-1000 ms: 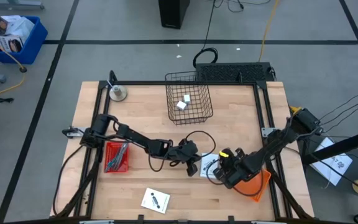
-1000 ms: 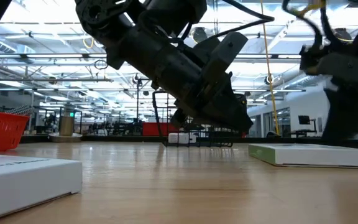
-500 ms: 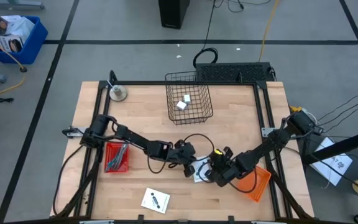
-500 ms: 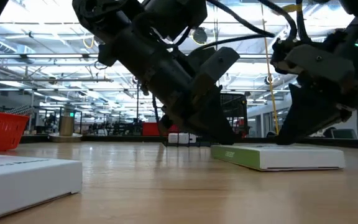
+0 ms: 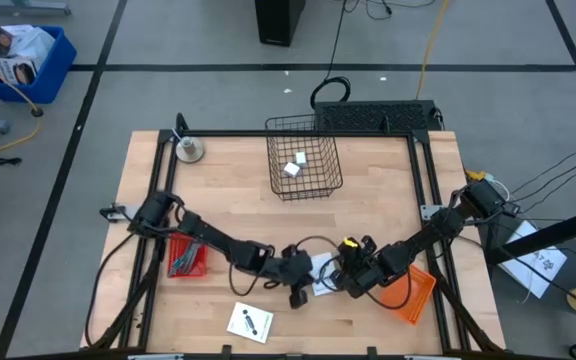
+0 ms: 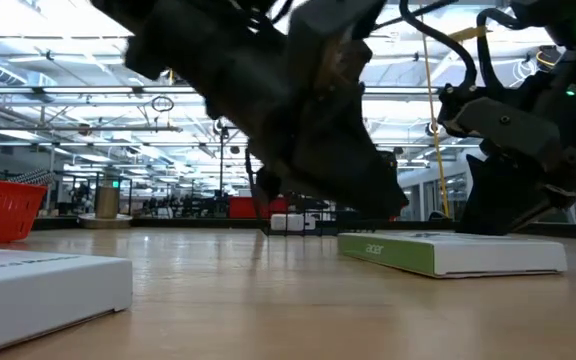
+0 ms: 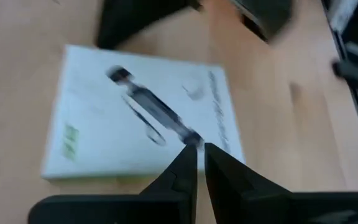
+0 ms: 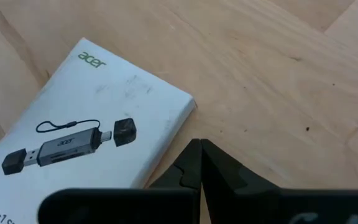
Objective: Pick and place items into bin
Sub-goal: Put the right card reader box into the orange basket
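— What have we got in the middle there?

— A flat white box (image 8: 86,118) lying on the tabletop (image 5: 388,200) between the two arms, toward the near edge. It carries a green "acer" mark and a picture of a dark card-reader stick with a cap and a loop of cord. Seen level across the wood, it shows a green side stripe.

— And the pincers?

— The left pincer (image 7: 196,163) sits right over that box, its two dark fingers (image 7: 182,168) drawn almost together with only a sliver between them. The right pincer (image 8: 199,163) is just beside the box's edge, over bare wood, fingers pressed together on nothing.

— Anything else on the wood?

— A second white box (image 5: 250,322) of the same kind lies near the front edge, well apart from the first. There's a red tray (image 5: 190,265) under the left arm with grey metal tools (image 5: 182,250) in it (hard to make out which ones), an orange tray (image 5: 413,292) on the right, and a black wire basket (image 5: 305,157) at the far side holding small white blocks (image 5: 295,164).

— And the room?

— Light wooden boards in a black frame, grey floor round it with dark lines. A blue bin (image 5: 23,62) stands off to the far left, and cables trail across the floor. Looking level, bright ceiling lights run deep into a big hall.
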Controlling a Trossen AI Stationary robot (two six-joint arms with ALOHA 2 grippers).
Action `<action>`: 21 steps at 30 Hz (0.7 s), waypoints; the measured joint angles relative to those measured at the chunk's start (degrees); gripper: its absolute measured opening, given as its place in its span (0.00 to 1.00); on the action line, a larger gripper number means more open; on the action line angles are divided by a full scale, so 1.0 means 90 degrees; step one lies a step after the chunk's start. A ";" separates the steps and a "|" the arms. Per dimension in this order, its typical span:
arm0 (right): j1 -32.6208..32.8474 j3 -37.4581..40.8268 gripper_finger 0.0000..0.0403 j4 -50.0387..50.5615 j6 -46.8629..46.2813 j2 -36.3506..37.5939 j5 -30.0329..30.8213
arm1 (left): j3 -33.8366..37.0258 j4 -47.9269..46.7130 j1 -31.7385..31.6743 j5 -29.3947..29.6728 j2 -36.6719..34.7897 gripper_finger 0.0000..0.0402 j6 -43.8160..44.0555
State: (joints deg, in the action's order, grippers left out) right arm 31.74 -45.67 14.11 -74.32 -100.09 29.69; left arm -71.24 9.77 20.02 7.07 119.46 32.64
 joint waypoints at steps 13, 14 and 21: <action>-0.0026 0.0034 0.00 -0.1117 0.0743 -0.0037 0.0147 | 0.0000 -0.1030 -0.0070 0.0378 0.0022 0.09 0.0265; -0.0023 0.0038 0.00 -0.1260 0.0877 -0.0048 0.0211 | 0.0000 -0.1076 -0.0114 0.0311 0.0022 0.09 0.0265; -0.0061 0.0075 0.00 -0.2183 0.1659 -0.0077 0.0582 | -0.0015 -0.1118 -0.0184 -0.0019 0.0188 0.09 0.0341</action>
State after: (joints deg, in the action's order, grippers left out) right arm 31.19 -44.99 -5.54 -59.40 -100.79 34.94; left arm -71.37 -0.29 18.37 6.90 121.15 35.71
